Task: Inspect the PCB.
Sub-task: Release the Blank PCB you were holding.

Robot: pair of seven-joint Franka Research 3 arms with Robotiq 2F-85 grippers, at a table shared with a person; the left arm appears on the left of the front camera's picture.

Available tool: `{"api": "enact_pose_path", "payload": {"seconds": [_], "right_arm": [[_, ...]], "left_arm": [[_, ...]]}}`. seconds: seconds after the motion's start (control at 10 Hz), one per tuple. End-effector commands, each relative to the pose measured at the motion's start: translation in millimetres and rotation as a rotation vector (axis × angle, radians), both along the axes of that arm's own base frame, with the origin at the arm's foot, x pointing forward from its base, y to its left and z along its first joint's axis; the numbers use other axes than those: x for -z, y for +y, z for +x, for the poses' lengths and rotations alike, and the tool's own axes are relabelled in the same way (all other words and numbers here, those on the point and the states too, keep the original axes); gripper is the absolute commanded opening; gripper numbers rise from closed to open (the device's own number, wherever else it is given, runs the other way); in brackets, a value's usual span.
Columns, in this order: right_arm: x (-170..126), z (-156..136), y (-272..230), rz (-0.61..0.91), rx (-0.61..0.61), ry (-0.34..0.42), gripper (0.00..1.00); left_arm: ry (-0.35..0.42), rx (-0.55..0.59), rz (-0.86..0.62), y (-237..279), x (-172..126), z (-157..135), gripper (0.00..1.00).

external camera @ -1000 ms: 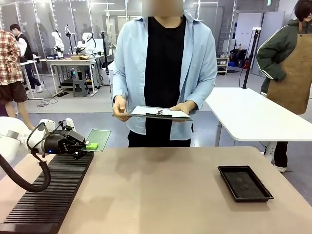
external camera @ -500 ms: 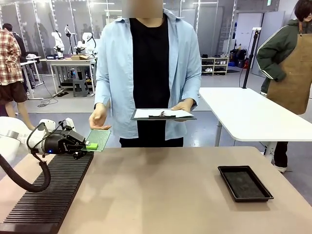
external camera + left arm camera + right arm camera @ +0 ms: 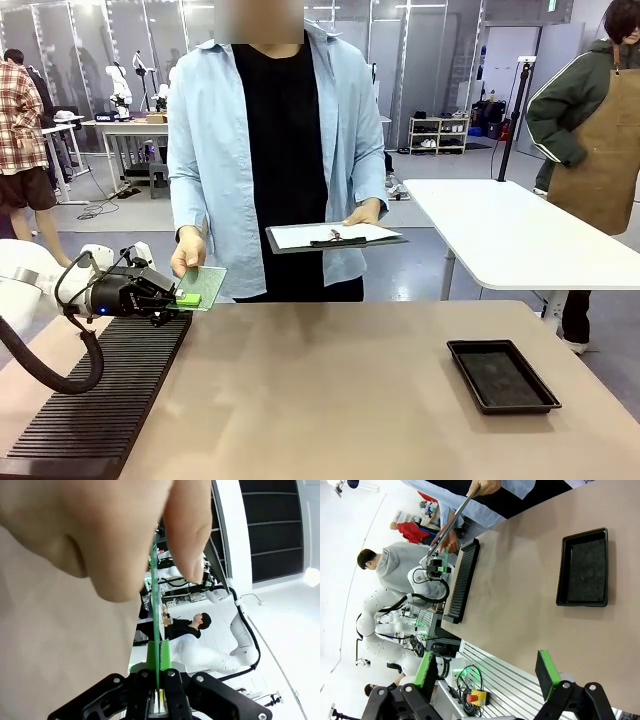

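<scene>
Item 1: PCB (image 3: pixel 203 286), far left, held level, clamped edge-on in left gripper (image 3: pixel 186 299). Person's hand (image 3: pixel 187 262), newly arrived, now pinches its far edge; handover for inspection likely. Right gripper (image 3: pixel 487 672): jaws apart, empty.

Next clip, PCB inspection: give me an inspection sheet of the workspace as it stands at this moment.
Surface: tan table, flat, no spills seen.
Job's things: PCB held roughly level near the table's far left edge, one end in the left gripper, the other pinched by the person's hand.
Clutter: black ribbed rack at the left; black tray at the right; clipboard held by the person.
Grippers: left gripper shut on the PCB; right gripper open, holding nothing.
Cables: black cable looping below the left arm, over the rack.
Surroundings: white table behind at the right, person in an apron beside it.
</scene>
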State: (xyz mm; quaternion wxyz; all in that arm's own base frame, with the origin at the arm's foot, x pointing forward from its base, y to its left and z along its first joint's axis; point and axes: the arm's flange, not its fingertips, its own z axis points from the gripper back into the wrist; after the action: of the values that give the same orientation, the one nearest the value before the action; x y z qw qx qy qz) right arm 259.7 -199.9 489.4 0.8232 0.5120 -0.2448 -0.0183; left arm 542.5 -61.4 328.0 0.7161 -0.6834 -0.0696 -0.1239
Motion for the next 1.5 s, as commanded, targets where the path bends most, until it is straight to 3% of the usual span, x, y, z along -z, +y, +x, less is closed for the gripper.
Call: {"api": "enact_pose_path", "payload": {"seconds": [0.0,0.7,0.8,0.9,1.0,1.1,1.2,1.3,1.4], "right_arm": [[0.0,0.7,0.0,0.003,-0.007,-0.023,1.0],[0.0,0.7,0.0,0.003,-0.007,-0.023,1.0],[0.0,0.7,0.0,0.003,-0.007,-0.023,1.0],[0.0,0.7,0.0,0.003,-0.007,-0.023,1.0],[0.0,0.7,0.0,0.003,-0.007,-0.023,1.0],[0.0,0.7,0.0,0.003,-0.007,-0.023,1.0],[0.0,0.7,0.0,0.003,-0.007,-0.023,1.0],[0.0,0.7,0.0,0.003,-0.007,-0.023,1.0],[0.0,0.7,0.0,0.003,-0.007,-0.023,1.0]], "left_arm": [[0.001,-0.003,0.003,0.0,0.5,-1.2,0.03],[0.0,-0.002,0.001,0.5,0.1,0.2,0.03],[-0.002,0.012,0.001,-0.1,-1.9,-0.2,0.38],[-0.013,0.021,0.006,0.1,-4.9,-0.6,0.38],[-0.013,0.018,0.009,0.6,-6.0,-0.9,0.73],[-0.01,0.015,0.01,1.1,-5.7,-1.9,0.41],[-0.007,0.017,0.008,1.4,-4.6,-2.3,1.0],[-0.006,0.018,0.008,1.5,-4.1,-2.8,0.75],[-0.007,0.019,0.007,1.8,-4.4,-2.9,1.0]]}}
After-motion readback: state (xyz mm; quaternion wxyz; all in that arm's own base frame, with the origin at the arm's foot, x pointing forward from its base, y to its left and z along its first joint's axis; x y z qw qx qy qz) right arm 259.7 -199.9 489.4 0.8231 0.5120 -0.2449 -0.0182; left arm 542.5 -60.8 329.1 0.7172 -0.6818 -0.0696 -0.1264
